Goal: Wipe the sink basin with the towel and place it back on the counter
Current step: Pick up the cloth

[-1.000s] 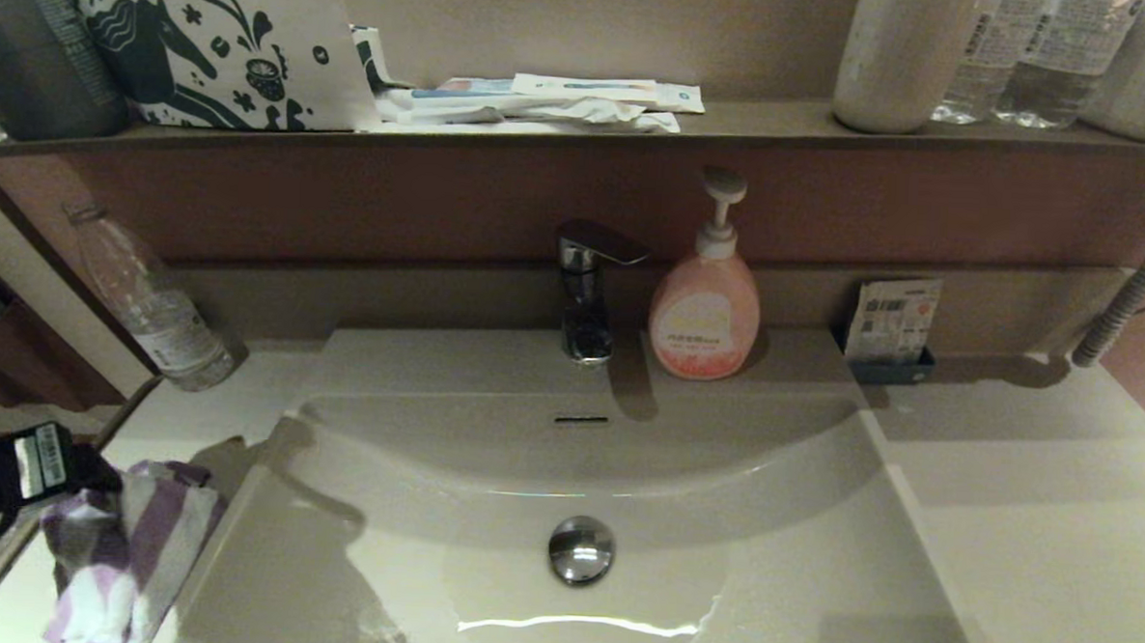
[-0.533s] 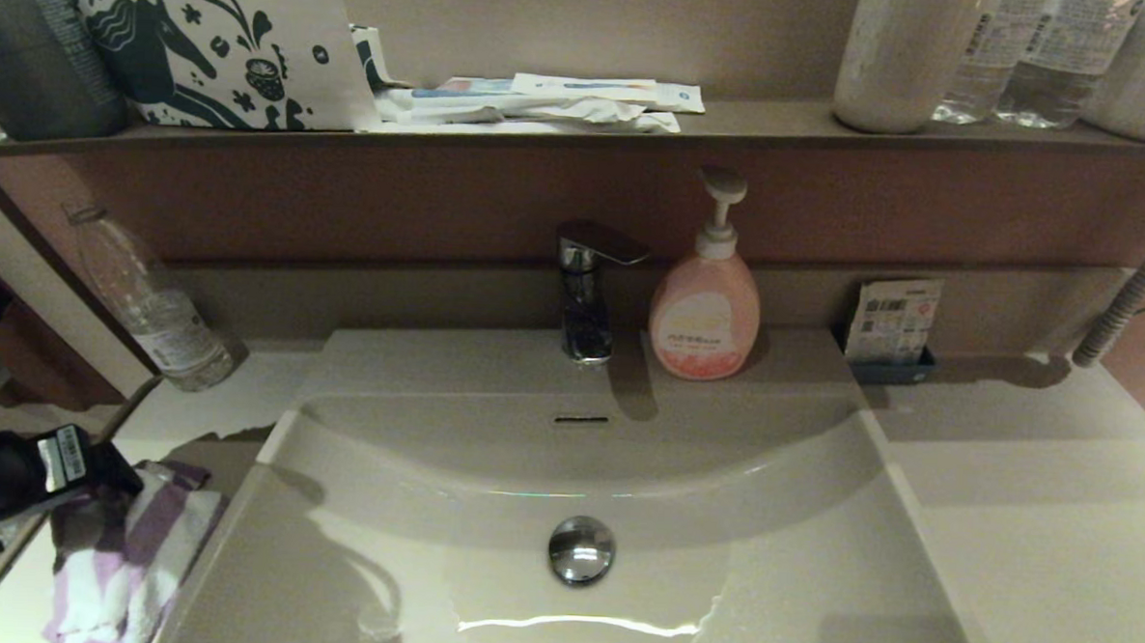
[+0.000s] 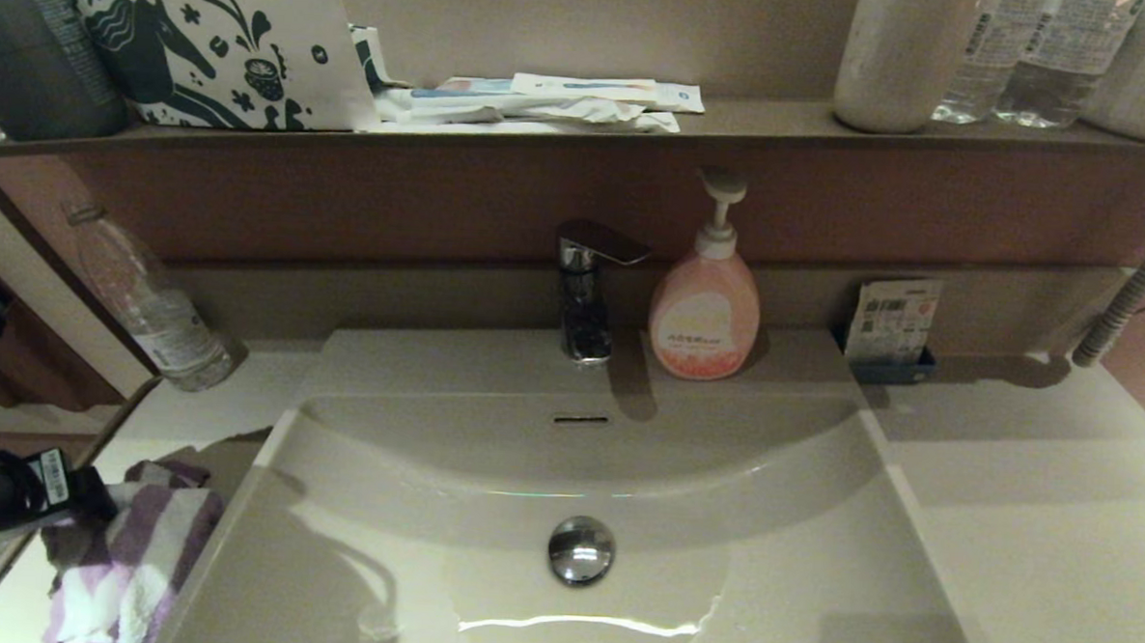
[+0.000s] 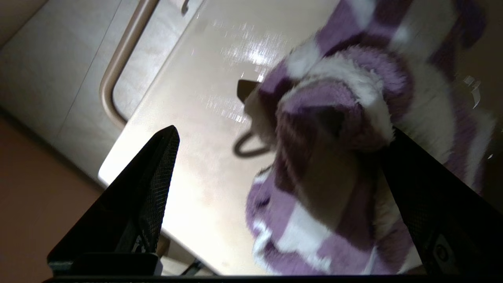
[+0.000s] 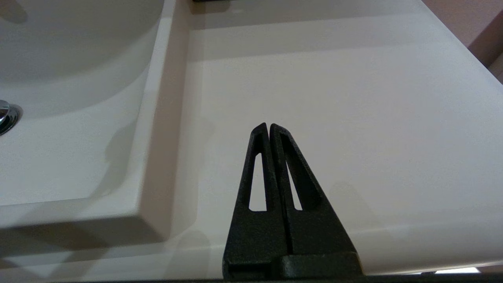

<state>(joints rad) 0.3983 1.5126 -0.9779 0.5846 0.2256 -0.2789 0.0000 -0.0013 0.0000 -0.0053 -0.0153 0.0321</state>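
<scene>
The towel (image 3: 132, 563) lies on the counter (image 3: 1037, 535) near its left edge. The left gripper (image 4: 275, 157) is wide open, holding nothing. One finger touches the cloth and could drag it off.

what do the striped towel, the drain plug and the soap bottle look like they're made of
The towel: soft terry or fleece, fuzzy pile, matte purple and white stripes. The drain plug: polished metal, probably chrome, with mirror-like reflections. The soap bottle: likely translucent plastic, its pink fill showing through, with a white plastic pump.
</scene>
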